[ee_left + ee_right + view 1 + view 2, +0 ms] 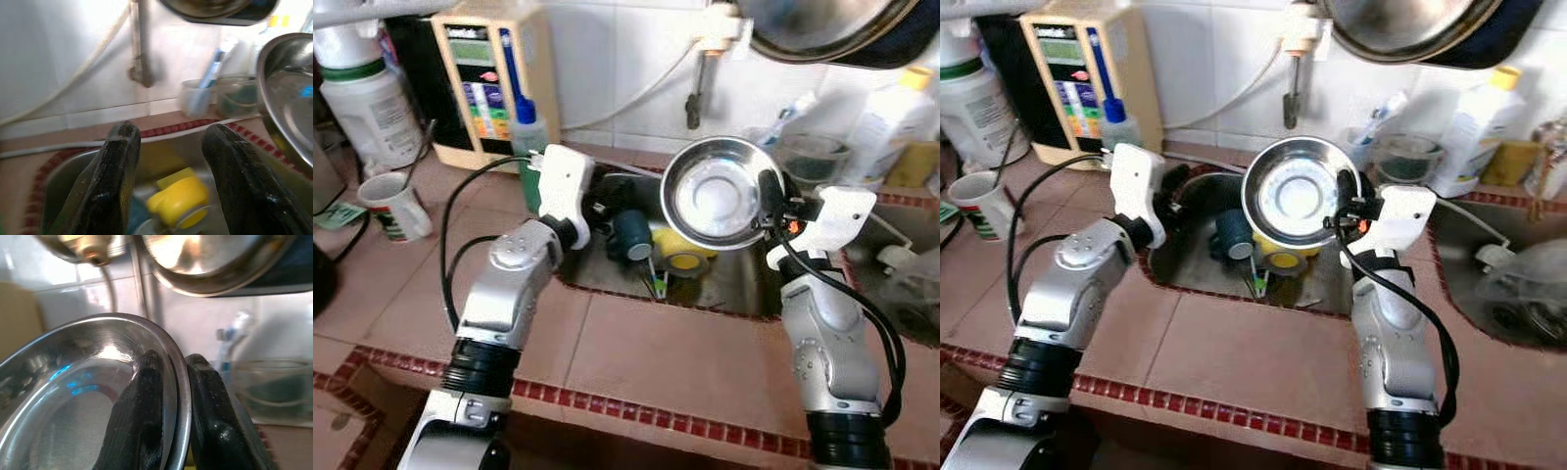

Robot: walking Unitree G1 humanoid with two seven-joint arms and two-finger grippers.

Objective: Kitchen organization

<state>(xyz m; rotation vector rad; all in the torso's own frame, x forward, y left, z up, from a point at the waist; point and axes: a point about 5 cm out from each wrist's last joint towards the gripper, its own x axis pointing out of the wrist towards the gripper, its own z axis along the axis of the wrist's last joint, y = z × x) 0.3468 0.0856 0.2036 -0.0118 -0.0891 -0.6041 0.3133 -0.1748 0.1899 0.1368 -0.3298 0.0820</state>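
Above the sink (724, 284), right tool (171, 382) pinches round shiny steel bowl (720, 191).

From my head cameras the kitchen looks brightly lit, with the white wall tiles (607, 59) washed out, strong glare in the steel bowl (720, 193), and the sink (724, 279) below it lying in darker shade. Straight lines bow toward the edges of these views, and detail is a little soft. My wrist views are blurrier: the faucet pipe (142, 44) and the yellow cup (178, 200) are smeared, the black fingers (146, 416) are sharper, and blue glints sit on the bowl's inner surface.
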